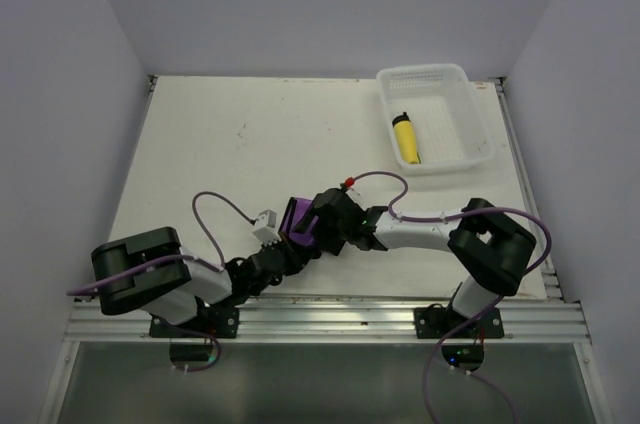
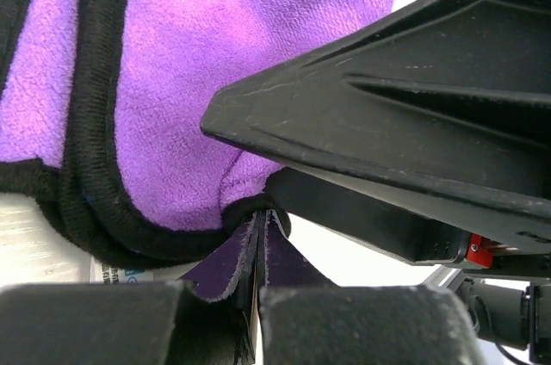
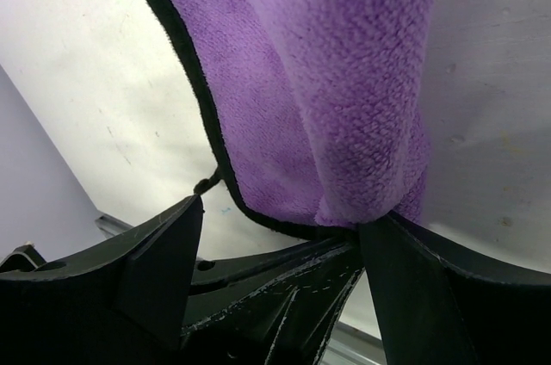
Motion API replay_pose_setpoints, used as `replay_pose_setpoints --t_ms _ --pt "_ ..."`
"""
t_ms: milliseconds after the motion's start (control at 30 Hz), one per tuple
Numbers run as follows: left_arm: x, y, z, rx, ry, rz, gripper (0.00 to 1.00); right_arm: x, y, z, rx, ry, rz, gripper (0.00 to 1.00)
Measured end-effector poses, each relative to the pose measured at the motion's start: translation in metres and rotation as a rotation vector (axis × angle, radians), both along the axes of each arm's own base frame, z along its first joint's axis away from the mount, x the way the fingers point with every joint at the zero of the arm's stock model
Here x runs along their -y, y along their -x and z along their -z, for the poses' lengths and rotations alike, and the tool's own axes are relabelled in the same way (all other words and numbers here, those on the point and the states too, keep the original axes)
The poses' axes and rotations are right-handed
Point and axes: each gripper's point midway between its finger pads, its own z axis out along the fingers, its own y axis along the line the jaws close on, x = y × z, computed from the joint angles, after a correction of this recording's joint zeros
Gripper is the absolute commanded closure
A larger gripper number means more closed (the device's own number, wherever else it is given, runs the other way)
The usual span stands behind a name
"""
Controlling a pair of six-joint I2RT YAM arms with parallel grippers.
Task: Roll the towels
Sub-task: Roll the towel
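Quick update from us: our left claw [image 2: 255, 283] is pinched tight on the bottom hem of the purple towel [image 3: 344, 81]. The towel sits bunched in a few layers right between the two claws, low over the worktop [image 1: 230, 144], and we can't tell if it actually touches. Our right claw [image 3: 284, 219] is spread wide with the cloth in its gap. It's brushing one finger and gripping nothing. We reckon the roll is half made, so the trick now is to have the right claw bite the loose fold just ahead of its fingers, well above the left claw's pinch, then turn it so the black edging stacks evenly instead of spiralling off. We'd keep the cloth taut between both claws, or the layers will probably slump open. The main thing in the way is ourselves, since the right claw's finger sits almost on top of the left claw and a sloppy close could nip metal rather than cloth. A purple cable [image 1: 385, 182] loops just behind the right claw too. The yellow bottle [image 1: 405, 140] lies in the basket [image 1: 425, 72] far beyond the right claw, so it's no bother.
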Motion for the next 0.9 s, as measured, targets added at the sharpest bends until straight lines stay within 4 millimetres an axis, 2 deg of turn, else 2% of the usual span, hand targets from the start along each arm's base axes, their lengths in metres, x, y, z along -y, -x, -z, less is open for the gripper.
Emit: replay_pose_setpoints --t_ms 367,567,667,900 --pt "-0.002 0.0 0.002 -0.087 0.039 -0.067 1.0 0.001 -0.002 -0.003 -0.006 -0.01 -0.008 0.19" --pt "-0.002 0.001 0.003 -0.132 0.056 -0.1 1.0 0.01 -0.007 -0.012 0.002 0.016 -0.046 0.16" --pt "-0.004 0.002 0.003 -0.152 0.068 -0.111 1.0 0.024 -0.014 -0.027 0.037 0.036 -0.063 0.16" --pt "-0.012 0.01 0.004 -0.194 0.09 -0.119 1.0 0.065 -0.046 -0.08 0.207 0.09 -0.094 0.21"
